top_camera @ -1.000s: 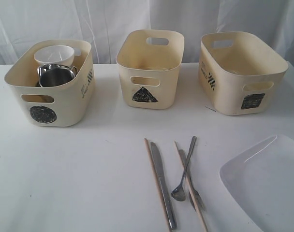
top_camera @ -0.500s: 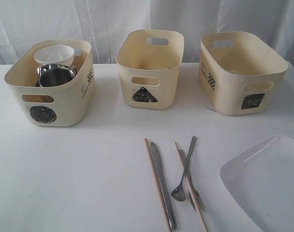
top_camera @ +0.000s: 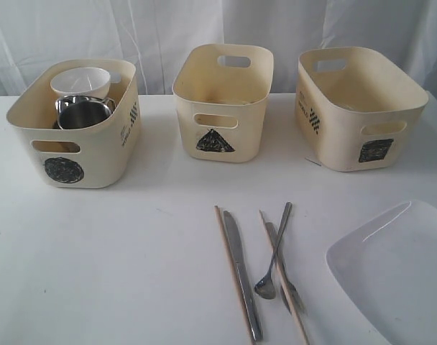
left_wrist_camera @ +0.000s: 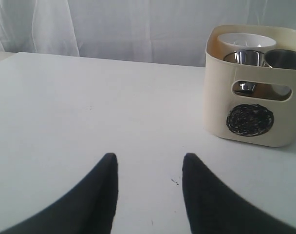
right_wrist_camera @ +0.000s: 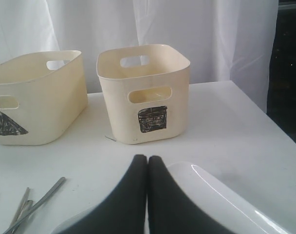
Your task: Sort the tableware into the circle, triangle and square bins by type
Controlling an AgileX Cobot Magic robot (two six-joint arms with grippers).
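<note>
The circle bin (top_camera: 75, 147) (left_wrist_camera: 250, 97) at the left holds a white bowl (top_camera: 80, 80) and steel mugs (top_camera: 83, 113). The triangle bin (top_camera: 222, 108) (right_wrist_camera: 36, 97) stands in the middle and the square bin (top_camera: 359, 108) (right_wrist_camera: 143, 92) at the right. On the table in front lie a knife (top_camera: 241, 273), a spoon (top_camera: 274, 253), a fork (top_camera: 283, 269) and chopsticks (top_camera: 233, 277). A large white square plate (top_camera: 398, 273) (right_wrist_camera: 221, 200) sits at the front right. My left gripper (left_wrist_camera: 149, 163) stands open over bare table. My right gripper (right_wrist_camera: 147, 161) is shut, empty, above the plate. Neither arm shows in the exterior view.
A white curtain (top_camera: 218, 29) hangs behind the table. The table's right edge (right_wrist_camera: 265, 117) runs beside the square bin, with a dark gap beyond it. Bare tabletop (top_camera: 96, 266) lies at the front left.
</note>
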